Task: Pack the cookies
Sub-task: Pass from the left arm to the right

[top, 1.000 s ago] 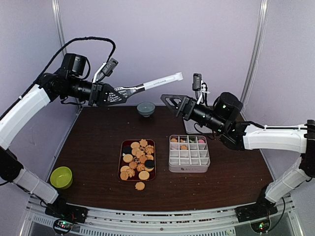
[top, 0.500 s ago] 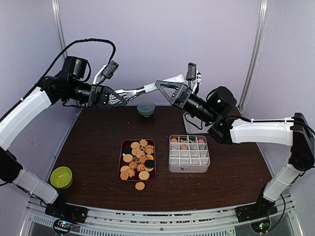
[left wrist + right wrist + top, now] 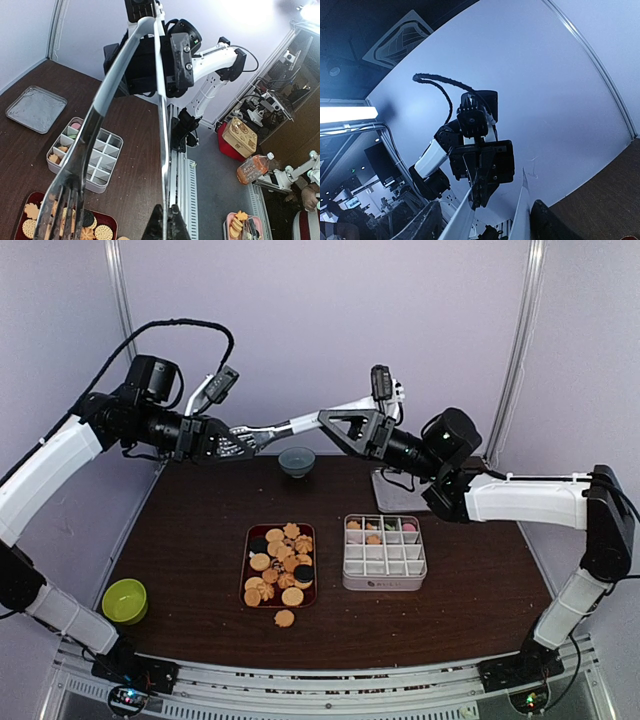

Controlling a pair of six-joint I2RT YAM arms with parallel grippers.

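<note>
L gripper (image 3: 215,435) clamped on tongs (image 3: 290,424), handle end aimed right. R gripper (image 3: 335,423) jaws part-spread round that end; contact unclear. Cookies (image 3: 280,565) lie flat in red tray (image 3: 246,575), pile running near-far; some in divided box (image 3: 385,580), one on table (image 3: 200,530).

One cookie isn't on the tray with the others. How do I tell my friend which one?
On the dark brown table, find the red tray heaped with cookies, left of the white divided box. Just off the tray's near edge, one round golden cookie lies alone on bare wood, the only one outside both.
</note>
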